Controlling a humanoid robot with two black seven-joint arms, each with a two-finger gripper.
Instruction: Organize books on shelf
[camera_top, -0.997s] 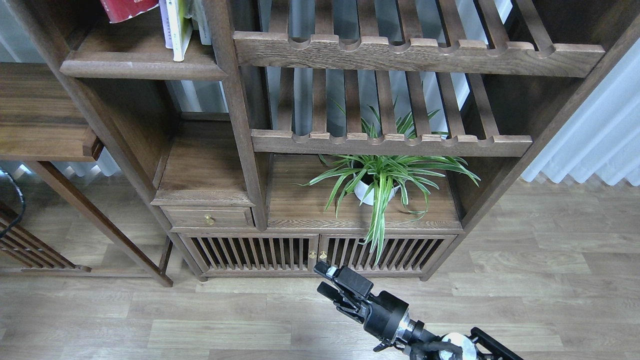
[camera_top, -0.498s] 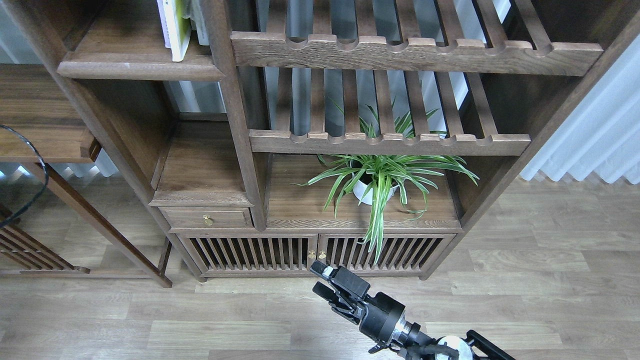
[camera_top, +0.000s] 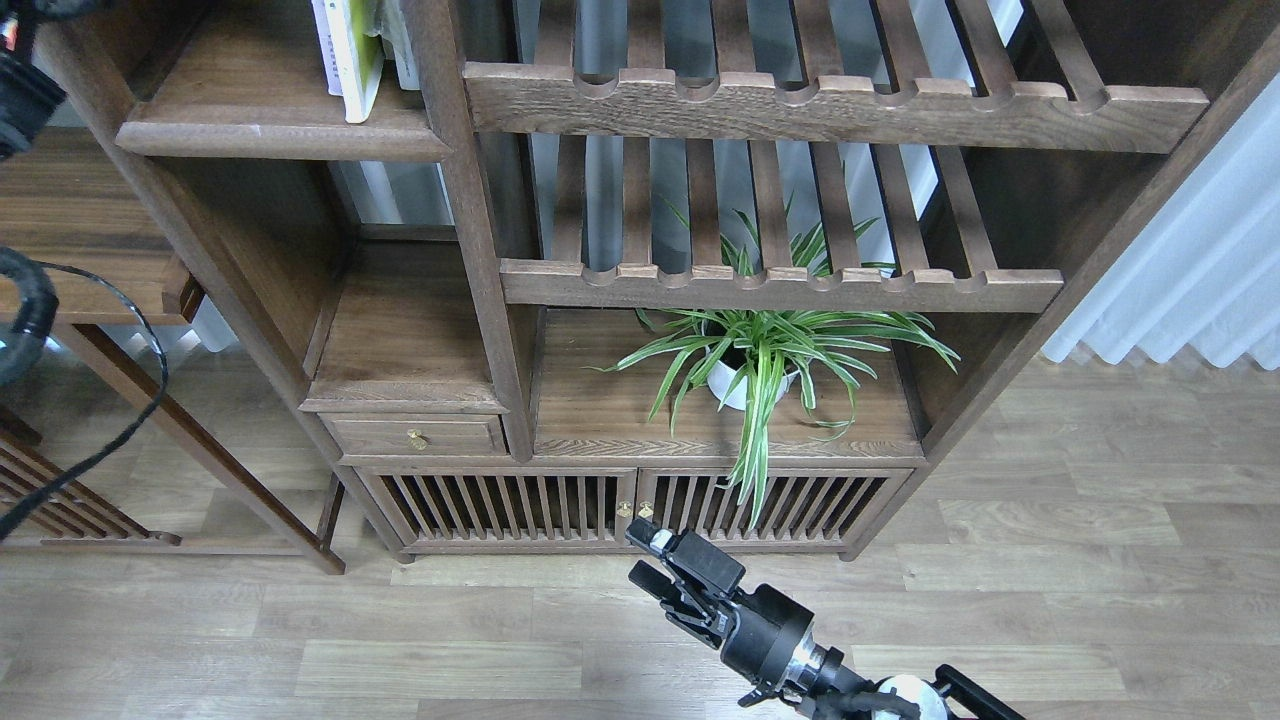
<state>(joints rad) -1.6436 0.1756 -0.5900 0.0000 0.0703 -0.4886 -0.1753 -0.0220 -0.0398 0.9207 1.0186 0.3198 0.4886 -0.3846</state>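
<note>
The dark-brown plank shelf (camera_top: 270, 125) is at the upper left of the bookcase. Upright books stand at its right end, cut off by the top edge: a lime-yellow and white one (camera_top: 358, 55), a white one (camera_top: 325, 30) beside it, and a pale one (camera_top: 402, 50) against the post. Black parts of my left arm (camera_top: 18, 95) show at the top left corner, and its far end leaves the view. My right gripper (camera_top: 648, 558) hovers low over the floor in front of the cabinet doors, open, with nothing between its fingers.
Two slatted racks with notched rails (camera_top: 830, 105) fill the bookcase's right half. A potted spider plant (camera_top: 765, 360) stands below them. A small drawer (camera_top: 418, 436) and slatted doors (camera_top: 630, 505) sit at the bottom. A cable (camera_top: 120, 425) hangs at left. White curtain (camera_top: 1190, 280) at right.
A dark red book at the shelf's top edge two seconds ago is no longer in view. My left arm has come into view at the left. The right gripper barely moved.
</note>
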